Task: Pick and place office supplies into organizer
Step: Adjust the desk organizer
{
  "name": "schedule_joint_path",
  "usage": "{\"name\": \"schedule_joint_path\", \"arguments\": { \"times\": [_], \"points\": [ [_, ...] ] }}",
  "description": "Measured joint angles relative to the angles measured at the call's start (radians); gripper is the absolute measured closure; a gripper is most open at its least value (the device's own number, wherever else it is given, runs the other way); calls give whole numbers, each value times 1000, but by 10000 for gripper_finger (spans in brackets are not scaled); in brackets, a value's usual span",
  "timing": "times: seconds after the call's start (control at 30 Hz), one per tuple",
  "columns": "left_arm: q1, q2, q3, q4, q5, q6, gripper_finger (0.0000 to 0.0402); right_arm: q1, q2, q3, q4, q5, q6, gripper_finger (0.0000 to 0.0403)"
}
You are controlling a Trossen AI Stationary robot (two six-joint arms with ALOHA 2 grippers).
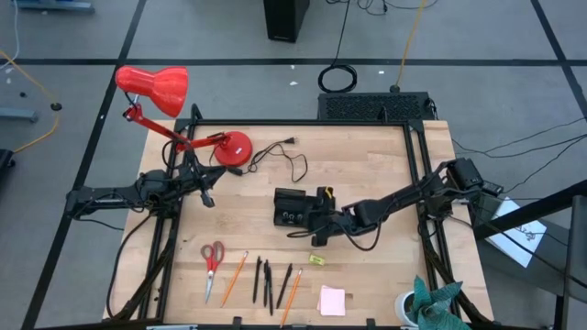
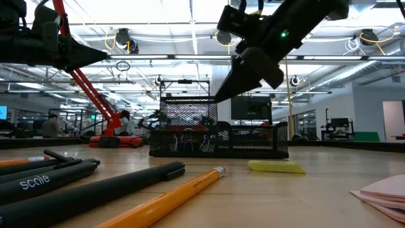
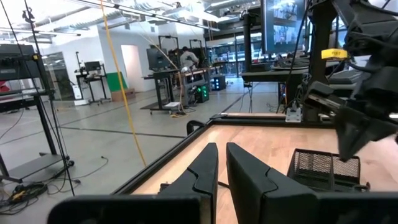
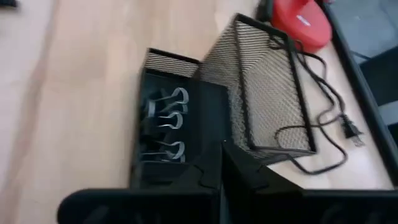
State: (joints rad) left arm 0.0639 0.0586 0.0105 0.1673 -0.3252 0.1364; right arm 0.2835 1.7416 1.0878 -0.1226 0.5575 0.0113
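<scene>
The organizer (image 1: 295,208) — a black mesh tray with compartments — stands near the middle of the table (image 1: 367,156). In the right wrist view its low front section holds binder clips (image 4: 163,127) with silver handles, three as far as the blur allows, beside a taller mesh bin. The right gripper (image 1: 323,233) hangs over the organizer, its fingers pressed together and holding nothing. A small yellow item (image 1: 316,260) lies on the wood just nearer than the organizer. Farther toward the near edge from the organizer lie the red-handled scissors (image 1: 213,261), orange pencils (image 1: 233,278), dark pens (image 1: 267,280) and a pink sticky-note pad (image 1: 332,300). The left gripper (image 1: 207,196) waits well left of the organizer — jaws nearly closed, empty — near the red desk lamp (image 1: 174,110), whose black cord (image 1: 284,160) trails behind the organizer.
</scene>
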Motion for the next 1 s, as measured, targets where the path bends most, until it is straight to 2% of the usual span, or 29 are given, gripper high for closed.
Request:
{"name": "schedule_joint_path", "arguments": {
  "times": [0.17, 0.27, 0.53, 0.67, 0.8, 1.0],
  "points": [
    [0, 0, 0, -1, 0, 0, 362, 22, 0, 0, -13, -214, 16, 402],
    [0, 0, 0, -11, 0, 12, 362, 50, 0, 0, -69, -273, 63, 402],
    [0, 0, 0, -13, 0, 10, 362, 112, 0, 0, -344, -273, 242, 402],
    [0, 0, 0, -11, 0, 8, 362, 118, 0, 0, -397, -256, 272, 402],
    [0, 0, 0, -11, 0, 5, 362, 103, 0, 0, -437, -145, 292, 403],
    [0, 0, 0, -13, 0, 13, 362, 76, 0, 0, -420, -140, 291, 403]
  ]
}}
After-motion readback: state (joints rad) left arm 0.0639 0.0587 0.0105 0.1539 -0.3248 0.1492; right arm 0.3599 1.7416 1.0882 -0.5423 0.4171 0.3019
